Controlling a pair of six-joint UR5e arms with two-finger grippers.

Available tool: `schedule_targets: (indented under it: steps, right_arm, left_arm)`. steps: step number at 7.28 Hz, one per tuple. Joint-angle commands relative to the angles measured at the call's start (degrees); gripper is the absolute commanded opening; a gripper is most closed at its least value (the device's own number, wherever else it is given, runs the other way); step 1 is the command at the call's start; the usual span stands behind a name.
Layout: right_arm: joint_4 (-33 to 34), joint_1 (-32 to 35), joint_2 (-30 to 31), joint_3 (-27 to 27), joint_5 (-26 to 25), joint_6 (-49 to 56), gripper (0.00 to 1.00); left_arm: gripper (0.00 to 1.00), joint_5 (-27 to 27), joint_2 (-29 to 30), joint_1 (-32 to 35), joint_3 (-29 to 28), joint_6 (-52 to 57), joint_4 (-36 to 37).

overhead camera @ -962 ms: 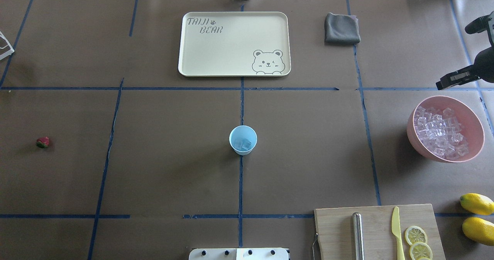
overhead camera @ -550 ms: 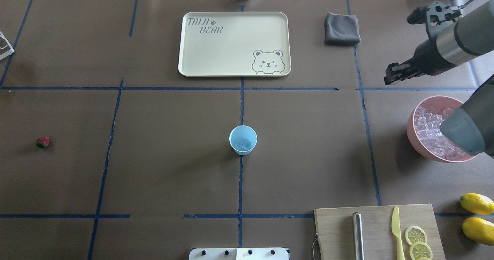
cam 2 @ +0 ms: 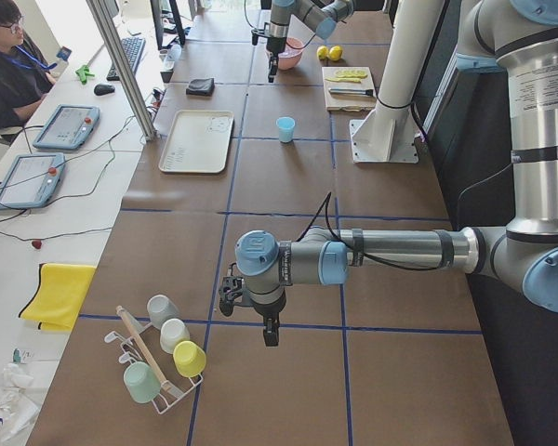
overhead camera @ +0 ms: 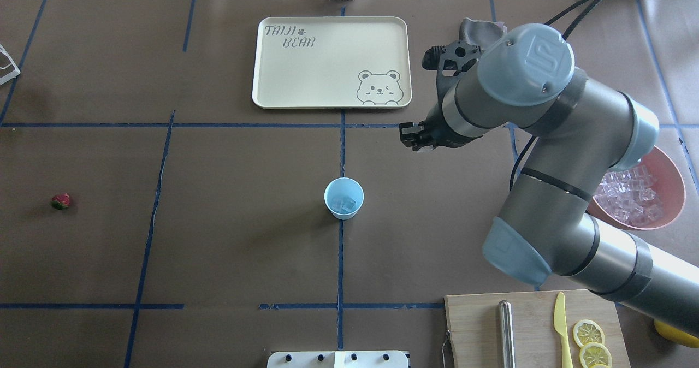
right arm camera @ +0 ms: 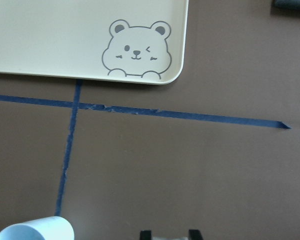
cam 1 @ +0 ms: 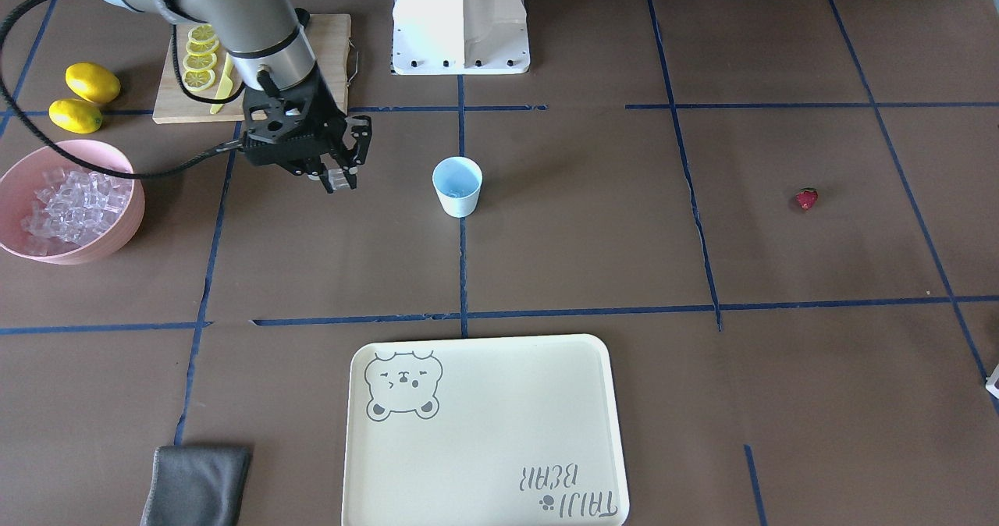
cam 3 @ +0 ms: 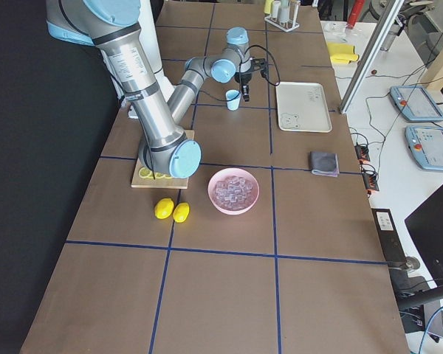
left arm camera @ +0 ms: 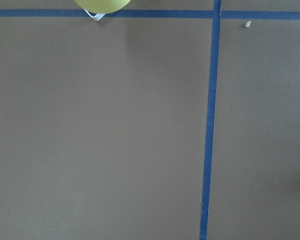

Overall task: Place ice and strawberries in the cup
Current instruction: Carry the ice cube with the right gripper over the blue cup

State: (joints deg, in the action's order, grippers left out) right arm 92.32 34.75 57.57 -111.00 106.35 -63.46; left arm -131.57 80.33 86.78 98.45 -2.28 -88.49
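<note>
Ice cubes (overhead camera: 345, 204) sit in the light blue cup (cam 1: 457, 198), upright at table centre on a blue tape line. Right gripper (cam 1: 337, 183) hovers near the cup on the pink bowl (cam 1: 137, 198) side, fingers narrow, pinching one clear ice cube (cam 1: 337, 175). More ice (cam 1: 66, 206) fills the bowl. Strawberry (overhead camera: 61, 201) lies alone on the table, well apart from the cup. Left gripper (cam 2: 269, 334) hangs low near a cup rack (cam 2: 158, 362); cannot tell whether wide or closed.

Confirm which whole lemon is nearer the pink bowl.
The lemon farther from the cutting board. It lies between the other lemon and the pink bowl.
</note>
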Motion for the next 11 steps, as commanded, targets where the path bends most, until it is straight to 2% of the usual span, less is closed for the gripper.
schedule_targets:
  steps: [1, 3, 4, 8, 9, 10, 11]
  right_arm:
    - [0.23, -7.48, -6.3, 4.96, -6.66, -6.39, 0.0]
    - [0.23, -9.79, -11.67, 11.29, -9.13, -7.9, 0.0]
    - [0.15, -10.31, -11.96, 12.63, -9.31, -8.25, 0.0]
    - [0.23, -11.64, -11.34, 13.44, -11.16, -8.17, 0.0]
    - [0.15, -11.55, -11.34, 13.44, -11.07, -8.08, 0.05]
    - [0.23, -11.55, -11.34, 13.09, -11.25, -8.17, 0.97]
    - [0.23, -11.55, -11.34, 13.26, -11.25, -8.17, 1.0]
  left_arm:
    - [1.0, 0.0, 0.0, -0.03, 0.07, 0.0, -0.19]
    - [1.0, 0.0, 0.0, -0.03, 0.16, 0.0, -0.19]
    - [1.0, 0.0, 0.0, -0.03, 0.16, 0.0, -0.19]
    - [1.0, 0.0, 0.0, -0.12, 0.16, 0.0, -0.19]
    - [1.0, 0.0, 0.0, -0.12, 0.16, 0.0, -0.19]
    - [1.0, 0.0, 0.0, -0.12, 0.07, 0.0, -0.19]
    - [1.0, 0.0, 0.0, -0.12, 0.16, 0.0, -0.28]
